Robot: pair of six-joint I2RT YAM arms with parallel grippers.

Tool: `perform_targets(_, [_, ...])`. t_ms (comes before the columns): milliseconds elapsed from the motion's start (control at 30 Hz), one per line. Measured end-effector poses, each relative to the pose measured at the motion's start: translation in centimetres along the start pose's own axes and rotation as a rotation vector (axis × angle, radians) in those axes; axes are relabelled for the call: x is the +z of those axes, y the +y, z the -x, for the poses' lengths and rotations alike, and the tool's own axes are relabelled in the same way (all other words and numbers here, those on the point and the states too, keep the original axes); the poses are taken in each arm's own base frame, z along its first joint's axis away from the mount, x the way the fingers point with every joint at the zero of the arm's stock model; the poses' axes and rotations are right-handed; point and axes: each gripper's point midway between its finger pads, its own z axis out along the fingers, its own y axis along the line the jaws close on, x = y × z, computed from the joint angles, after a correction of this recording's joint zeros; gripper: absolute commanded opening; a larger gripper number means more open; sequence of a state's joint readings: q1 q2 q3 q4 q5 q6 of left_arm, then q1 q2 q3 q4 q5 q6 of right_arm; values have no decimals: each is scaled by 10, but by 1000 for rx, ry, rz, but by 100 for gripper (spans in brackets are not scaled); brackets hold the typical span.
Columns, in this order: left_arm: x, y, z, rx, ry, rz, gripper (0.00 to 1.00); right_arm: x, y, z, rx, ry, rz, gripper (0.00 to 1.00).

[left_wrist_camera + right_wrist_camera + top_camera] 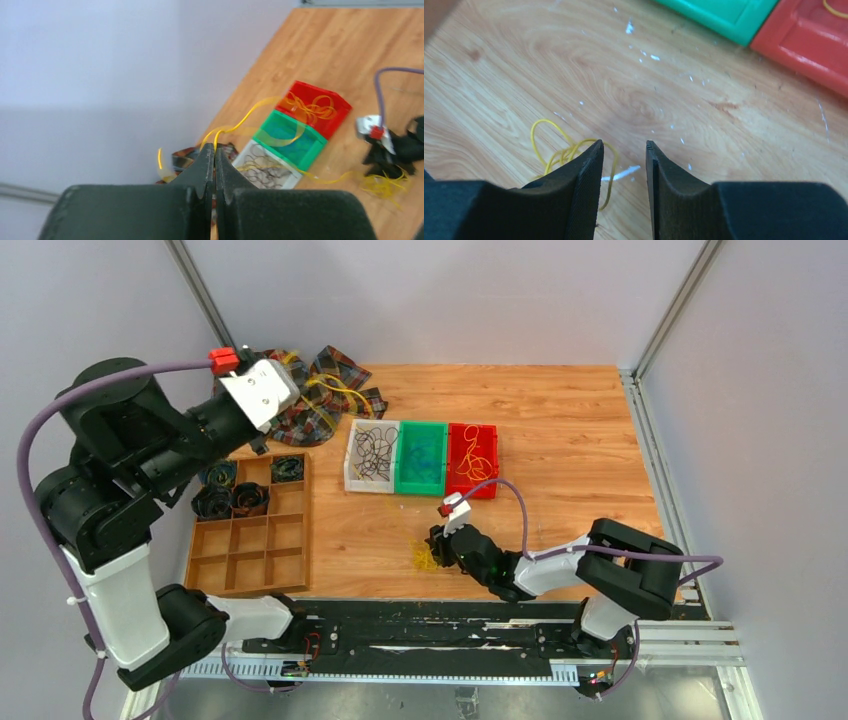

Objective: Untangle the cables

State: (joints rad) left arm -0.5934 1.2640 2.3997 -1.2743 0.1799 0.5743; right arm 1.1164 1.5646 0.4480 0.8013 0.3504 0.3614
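Note:
My left gripper (287, 378) is raised at the back left and shut on a thin yellow cable (240, 122). The cable loops away from the fingertips, blurred, and trails towards a small yellow bunch (384, 184) on the table. My right gripper (436, 545) is low over the table beside that bunch (425, 558). In the right wrist view it (624, 145) is open and empty. The yellow loops (555, 150) lie just left of its left finger (586, 175), one strand reaching between the jaws.
Three bins stand mid-table: white (352, 445) with black strands, green (420, 430), red (487, 455) with yellow strands. A brown compartment tray (250, 550) at the left holds dark coiled bundles (240, 498). A plaid cloth (335, 400) lies at the back left.

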Motion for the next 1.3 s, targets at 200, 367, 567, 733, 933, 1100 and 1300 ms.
perform_targets(200, [-16, 40, 18, 23, -68, 218, 0, -3, -10, -19, -14, 49, -31, 37])
perform_targets(367, [-26, 45, 27, 29, -122, 263, 0, -3, -11, -19, -15, 48, -37, 36])
perform_targets(567, [-24, 45, 28, 29, -130, 258, 1, -12, -12, 0, -30, 17, -39, 42])
perform_targets(733, [-24, 49, 41, 22, -176, 262, 0, -22, 2, 46, -49, -70, 15, 48])
perform_targets(933, [-26, 41, 45, 20, -204, 228, 0, -28, 70, 151, -82, -252, 211, 52])
perform_targets(1100, [-26, 36, 49, 20, -225, 202, 0, -29, 127, 209, -140, -363, 341, 52])
perform_targets(1300, [-26, 30, 55, 25, -254, 167, 0, -4, 148, 208, -221, -352, 380, 50])
